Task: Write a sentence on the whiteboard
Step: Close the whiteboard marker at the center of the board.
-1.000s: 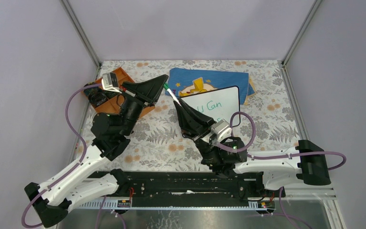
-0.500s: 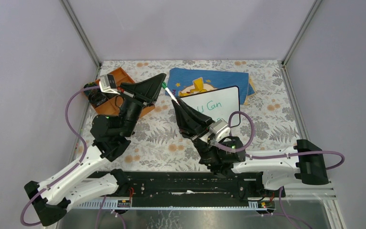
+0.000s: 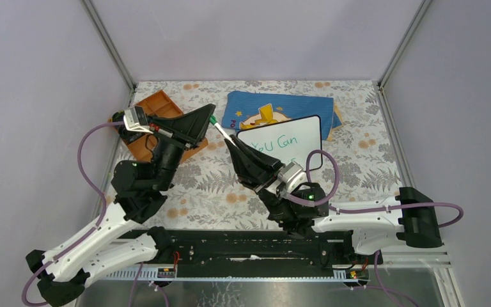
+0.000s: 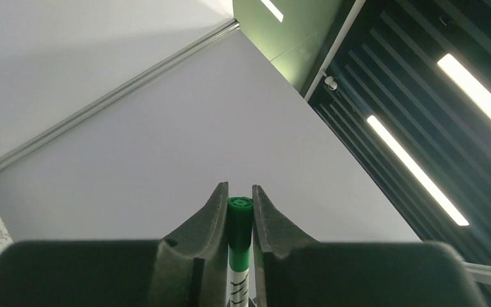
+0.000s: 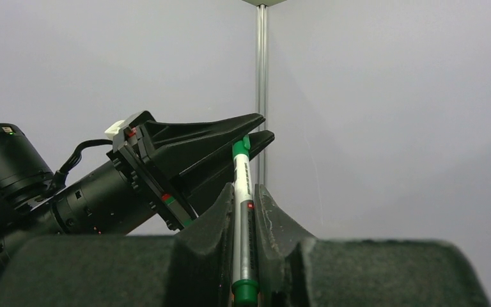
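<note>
The whiteboard [image 3: 302,131] lies at the back centre, partly over a blue cloth. Green handwriting, the sentence [image 3: 280,143], reads "You Can"; the board's lower part is hidden behind my right arm. My right gripper [image 3: 228,142] [image 5: 245,188] is shut on the white-and-grey barrel of a green marker [image 3: 220,131] [image 5: 243,211], raised left of the board. My left gripper [image 3: 210,115] [image 4: 239,192] meets it from the left. Its jaws stand close on either side of the marker's green cap [image 4: 239,220].
A blue cloth with a yellow cartoon figure [image 3: 275,105] lies under the board's far edge. An orange tray [image 3: 156,105] holding dark objects sits at the back left, beneath my left wrist. A flowered cloth covers the table, and grey walls enclose it.
Both grippers have shifted left together with the marker between them, uncovering more of "You" on the board. The left arm has drawn back toward the left.
</note>
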You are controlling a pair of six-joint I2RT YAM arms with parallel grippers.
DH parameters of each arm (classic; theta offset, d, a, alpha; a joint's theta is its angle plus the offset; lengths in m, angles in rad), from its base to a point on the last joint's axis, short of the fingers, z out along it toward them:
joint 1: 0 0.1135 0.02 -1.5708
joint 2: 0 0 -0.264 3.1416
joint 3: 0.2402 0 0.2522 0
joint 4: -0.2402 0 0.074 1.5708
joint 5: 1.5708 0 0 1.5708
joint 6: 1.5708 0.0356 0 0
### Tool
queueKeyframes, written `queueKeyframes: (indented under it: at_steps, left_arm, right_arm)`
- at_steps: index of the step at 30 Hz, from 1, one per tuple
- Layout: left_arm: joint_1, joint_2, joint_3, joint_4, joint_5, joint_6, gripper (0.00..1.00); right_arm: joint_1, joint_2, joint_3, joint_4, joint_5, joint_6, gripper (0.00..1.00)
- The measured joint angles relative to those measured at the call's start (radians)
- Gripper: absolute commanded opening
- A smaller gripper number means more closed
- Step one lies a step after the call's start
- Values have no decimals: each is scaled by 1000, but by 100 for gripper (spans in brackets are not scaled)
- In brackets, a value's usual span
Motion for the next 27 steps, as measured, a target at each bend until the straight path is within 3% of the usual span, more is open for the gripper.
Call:
queueKeyframes:
  at_steps: [7,15,20,27]
  left_arm:
    - [-58,-12,-24,-99,103,7,55]
    - [-60,-42,-29,-151,113,33,85]
    - [-60,-58,-7,-195,79,79,87]
    - [-60,-57,60,-224,40,145,76]
  right_arm:
    - [-30,-17,-5,-32,15,8,0]
    - [-35,-58,-23,-72,21,36,0]
    - [-35,-98,-46,-117,1,71,0]
    - [-35,-144,-67,-165,-31,114,0]
